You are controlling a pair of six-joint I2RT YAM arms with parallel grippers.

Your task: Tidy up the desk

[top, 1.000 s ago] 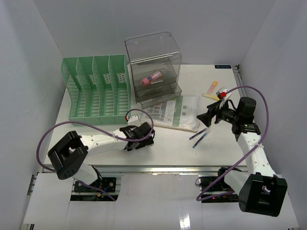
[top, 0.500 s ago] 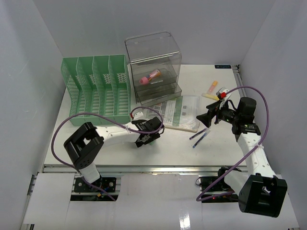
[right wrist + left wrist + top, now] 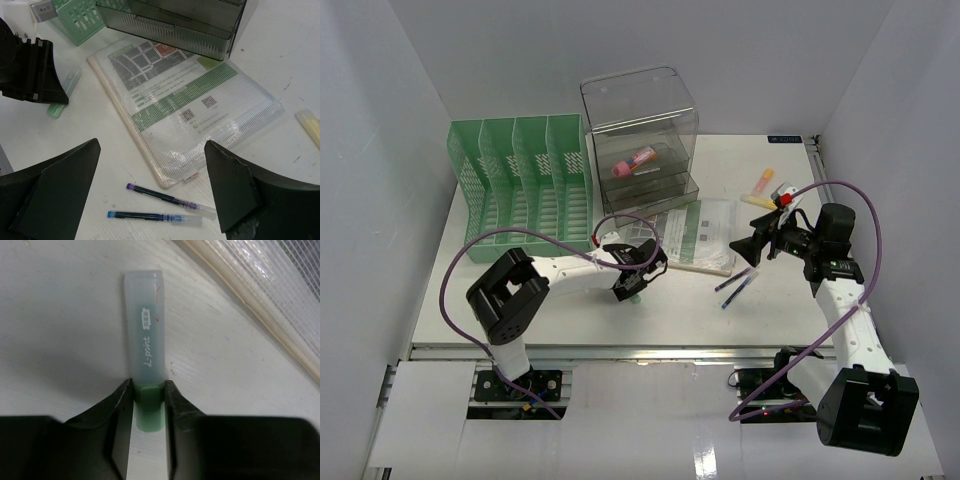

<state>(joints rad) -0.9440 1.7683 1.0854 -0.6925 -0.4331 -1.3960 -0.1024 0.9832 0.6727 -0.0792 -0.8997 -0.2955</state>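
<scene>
mostly undone, i judge. only a pink item (image 3: 635, 160) sits in the drawer box (image 3: 640, 110), at 12 o'clock on the desk (image 3: 690, 310). rack (image 3: 520, 190) at 10. loose: pouch (image 3: 692, 232) at centre, two pens (image 3: 735, 283) at 4, small yellow and orange items (image 3: 761, 186) at 2, marker (image 3: 145, 340) at 6. left gripper (image 3: 633, 283) low, pointing steeply down at the desk, jaws pinching the marker's green end. right gripper (image 3: 150, 155) hovers tilted down above the pens, jaws wide apart, holding nothing.
</scene>
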